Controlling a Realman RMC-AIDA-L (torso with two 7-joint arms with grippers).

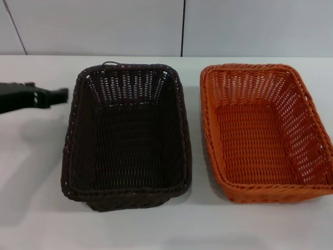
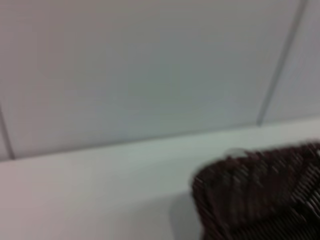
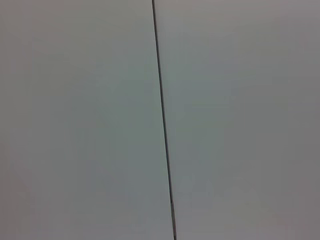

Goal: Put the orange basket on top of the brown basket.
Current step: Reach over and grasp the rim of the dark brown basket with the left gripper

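The orange basket (image 1: 266, 133) sits at the frame's right on the desk (image 1: 31, 208), just beside the brown basket (image 1: 127, 136) and not yet stacked, while the left end effector (image 1: 58, 96), apparently closed and empty, hovers at left.

Left gripper out at the side

The left gripper (image 1: 61, 95) is held low at the robot's left, pointed inward. The right arm is not seen in the head view.
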